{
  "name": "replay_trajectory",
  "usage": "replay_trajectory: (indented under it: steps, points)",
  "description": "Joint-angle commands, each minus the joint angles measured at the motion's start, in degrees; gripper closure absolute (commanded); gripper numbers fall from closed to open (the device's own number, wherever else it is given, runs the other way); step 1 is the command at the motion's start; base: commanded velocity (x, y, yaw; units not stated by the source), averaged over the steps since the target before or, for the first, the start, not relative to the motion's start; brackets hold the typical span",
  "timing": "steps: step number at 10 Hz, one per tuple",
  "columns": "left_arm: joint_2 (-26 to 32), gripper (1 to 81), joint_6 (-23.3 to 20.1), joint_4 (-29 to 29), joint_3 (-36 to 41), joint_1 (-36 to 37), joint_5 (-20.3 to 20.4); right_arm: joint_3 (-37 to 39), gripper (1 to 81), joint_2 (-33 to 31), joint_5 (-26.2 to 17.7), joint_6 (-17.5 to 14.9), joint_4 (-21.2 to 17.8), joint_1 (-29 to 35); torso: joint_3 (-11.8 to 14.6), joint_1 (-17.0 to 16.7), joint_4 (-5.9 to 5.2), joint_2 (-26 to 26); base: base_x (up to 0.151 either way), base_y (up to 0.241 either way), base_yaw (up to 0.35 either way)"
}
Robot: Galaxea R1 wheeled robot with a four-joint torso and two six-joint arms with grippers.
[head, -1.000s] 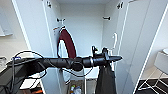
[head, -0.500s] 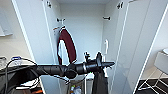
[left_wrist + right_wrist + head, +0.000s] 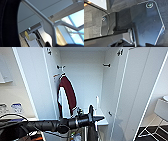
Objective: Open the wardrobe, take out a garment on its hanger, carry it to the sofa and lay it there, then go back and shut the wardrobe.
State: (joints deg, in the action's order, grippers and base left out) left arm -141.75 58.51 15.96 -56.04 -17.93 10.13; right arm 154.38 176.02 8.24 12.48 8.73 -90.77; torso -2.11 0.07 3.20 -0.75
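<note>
The left tool [image 3: 96,118] is holding the white hanger [image 3: 50,23] at lower centre, before the open wardrobe [image 3: 82,74]. The dark garment [image 3: 92,133] is hanging straight below it. The right tool's state cannot be told.

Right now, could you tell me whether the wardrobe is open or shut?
Open: both doors of the wardrobe are swung wide, showing its white inside and a dark red garment hanging there.

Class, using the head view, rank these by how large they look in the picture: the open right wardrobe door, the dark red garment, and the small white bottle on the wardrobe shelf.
1. Right wardrobe door, by far the largest, though it also stands nearer the camera.
2. Dark red garment.
3. White bottle, clearly smallest.
</note>
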Motion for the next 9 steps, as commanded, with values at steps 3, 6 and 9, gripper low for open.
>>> replay_trajectory:
  steps: [3, 6, 9]
  points:
    - [1.6, 81.1, -0.8, 3.1, 2.8, 5.8, 0.1, -0.2, 1.0, 0.2, -2.5, -0.1, 0.1, 2.5, 0.0, 0.0, 0.00, 0.0, 0.000, 0.000, 0.000]
    - [1.3, 81.1, -0.8, 3.0, 2.5, 5.4, 0.1, -0.2, 1.0, 0.2, -2.5, -0.1, 0.1, 2.6, 0.0, 0.0, 0.00, 0.0, 0.000, 0.000, 0.000]
    - [0.9, 81.1, -0.8, 3.0, 2.0, 4.6, 0.2, -0.3, 1.0, 0.2, -2.5, -0.1, 0.1, 2.7, 0.0, 0.0, 0.00, 0.0, 0.000, 0.000, 0.000]
